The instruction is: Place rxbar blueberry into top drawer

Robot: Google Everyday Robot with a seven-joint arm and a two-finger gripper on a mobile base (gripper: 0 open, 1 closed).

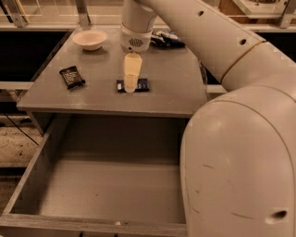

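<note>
Near the middle of the surface (171, 88), the gripper (130, 88) pointed tip-down over the rxbar blueberry (141, 85), which lay flat there. Whether it had clamped the bar could not be told. Lifting it and dropping it into the open top drawer (111, 185) below were judged undone.

Grey cabinet countertop (175, 90), speckled floor (18, 139) (at left), dark recesses (23, 55) beside, metal railing (82, 14) behind

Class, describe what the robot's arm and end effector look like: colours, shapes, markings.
The arm is rounded, off-white tubing with small dark holes and a tan seam ring. Its white wrist has a speckled grille. The cream end effector is over the rxbar blueberry.
</note>
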